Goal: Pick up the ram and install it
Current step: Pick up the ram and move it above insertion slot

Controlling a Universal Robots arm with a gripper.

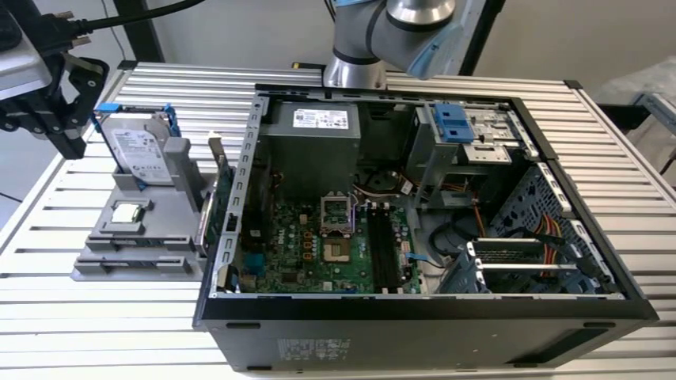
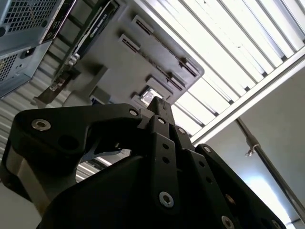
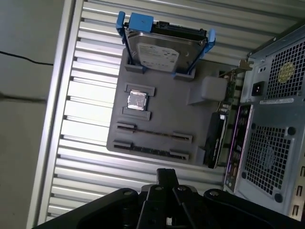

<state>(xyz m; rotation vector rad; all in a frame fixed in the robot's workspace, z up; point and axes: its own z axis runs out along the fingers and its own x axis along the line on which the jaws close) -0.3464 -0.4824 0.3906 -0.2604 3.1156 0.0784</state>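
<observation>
My black gripper [image 1: 70, 139] hangs at the exterior view's left, above the table and a short way off the grey parts tray [image 1: 158, 265]. In both wrist views its fingers [image 3: 167, 177] [image 2: 158, 106] sit pressed together with nothing between them. A thin dark strip [image 3: 150, 150] runs along the tray's outermost groove between end brackets. It looks like the ram standing on edge, though I cannot be sure. The tray [image 3: 162, 112] lies below the fingertips and apart from them. The motherboard's long memory slots [image 1: 378, 244] lie inside the open computer case [image 1: 423, 309].
On the tray stand a silver hard drive with blue brackets [image 1: 138, 152] [image 3: 164, 47], a small square chip [image 1: 127, 212] [image 3: 137, 100] and an expansion card [image 3: 215, 136] at the edge beside the case. The arm's base [image 1: 354, 67] rises behind the case. The slatted table's edge [image 3: 52, 124] is close.
</observation>
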